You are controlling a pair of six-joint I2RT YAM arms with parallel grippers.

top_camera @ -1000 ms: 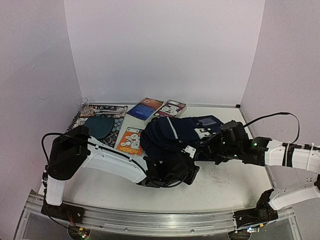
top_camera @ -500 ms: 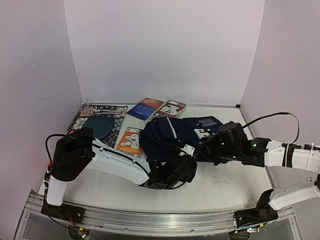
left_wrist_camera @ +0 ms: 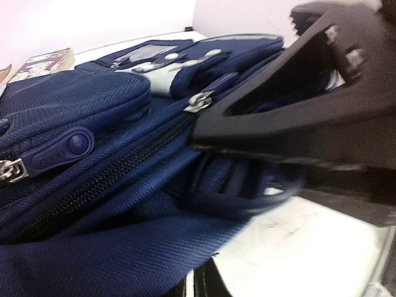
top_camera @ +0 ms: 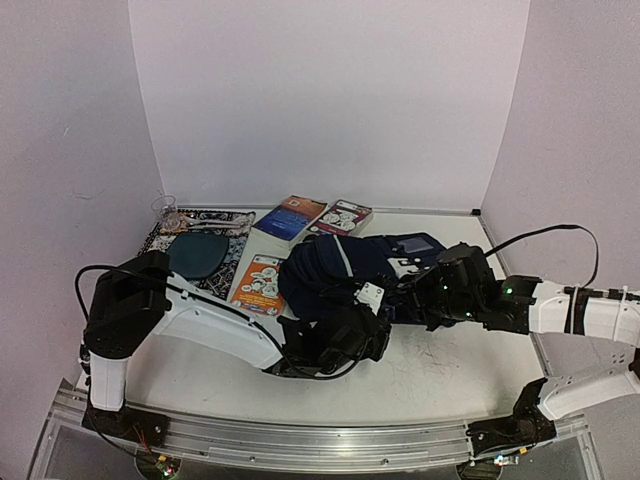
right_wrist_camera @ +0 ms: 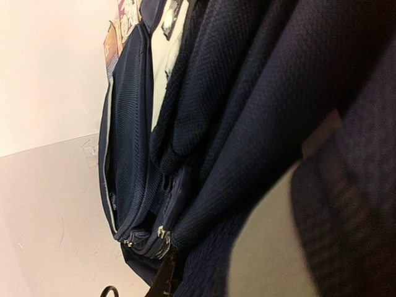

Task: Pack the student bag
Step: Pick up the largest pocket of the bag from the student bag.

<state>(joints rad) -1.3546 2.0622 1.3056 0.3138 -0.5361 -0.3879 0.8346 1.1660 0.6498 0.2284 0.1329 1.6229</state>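
The student bag (top_camera: 340, 262), navy with a grey-white stripe and white buckle patches, lies on its side in the middle of the table. My left gripper (top_camera: 345, 335) is at the bag's near edge. In the left wrist view a large dark jaw shows plainly at the upper right, against the bag. My right gripper (top_camera: 415, 298) is at the bag's right side. In the right wrist view the bag's mesh fabric (right_wrist_camera: 247, 124) fills the frame and runs between my jaws, with one dark finger (right_wrist_camera: 164, 278) beside a zipper end.
A black patterned mat (top_camera: 225, 222) with a teal oval (top_camera: 197, 253) lies at the back left, with a clear glass (top_camera: 166, 210) at its far corner. An orange booklet (top_camera: 260, 282) lies left of the bag. A blue book (top_camera: 290, 215) and a maroon book (top_camera: 343, 215) lie behind it.
My left gripper has moved a little left and away along the bag's near edge. The white buckle patch has stayed in about the same place. The right arm has barely moved.
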